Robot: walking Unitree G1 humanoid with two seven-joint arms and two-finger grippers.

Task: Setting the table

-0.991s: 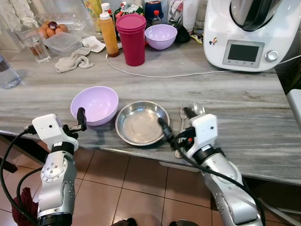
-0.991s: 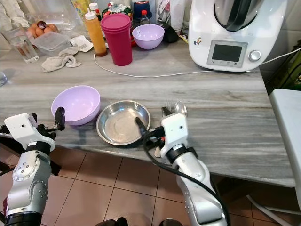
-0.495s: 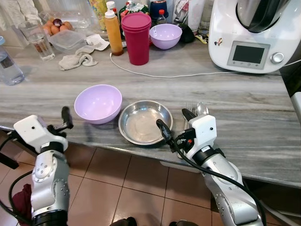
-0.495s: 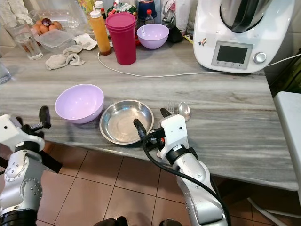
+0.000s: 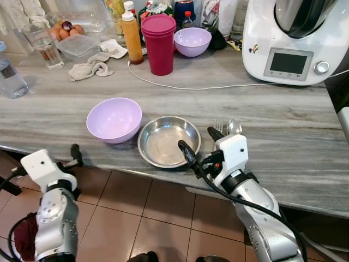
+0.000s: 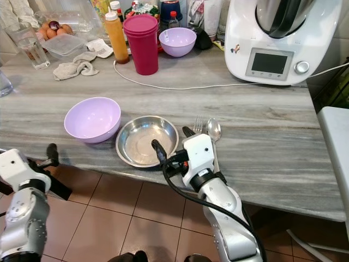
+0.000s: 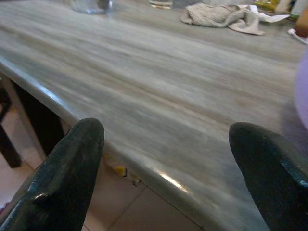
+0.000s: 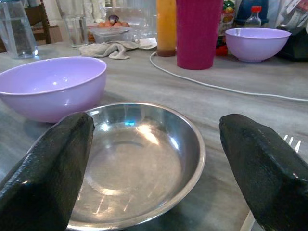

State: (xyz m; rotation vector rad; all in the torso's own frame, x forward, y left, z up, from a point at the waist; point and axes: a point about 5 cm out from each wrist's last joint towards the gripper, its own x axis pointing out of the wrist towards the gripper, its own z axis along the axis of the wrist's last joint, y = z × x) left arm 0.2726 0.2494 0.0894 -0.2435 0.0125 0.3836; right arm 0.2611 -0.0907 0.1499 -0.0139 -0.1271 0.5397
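Nearby, lilac bowl (image 5: 113, 118) beside steel bowl (image 5: 167, 141); fork (image 6: 198, 124), spoon (image 6: 214, 130) right. Right gripper (image 5: 198, 147) jaws wide, empty, over bowl rim. Left gripper (image 7: 168, 159) jaws wide, empty, off grey tabletop (image 5: 283, 114) edge.

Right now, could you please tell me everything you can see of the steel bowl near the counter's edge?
The steel bowl is round, shallow and shiny, with a rolled rim and nothing in it. It stands upright on the grey streaked counter, close to the front edge. The near lilac bowl sits just to the robot's left of it, very close. A fork and spoon lie on its other side. The right gripper hovers at its near rim, jaws open, one finger over the rim.
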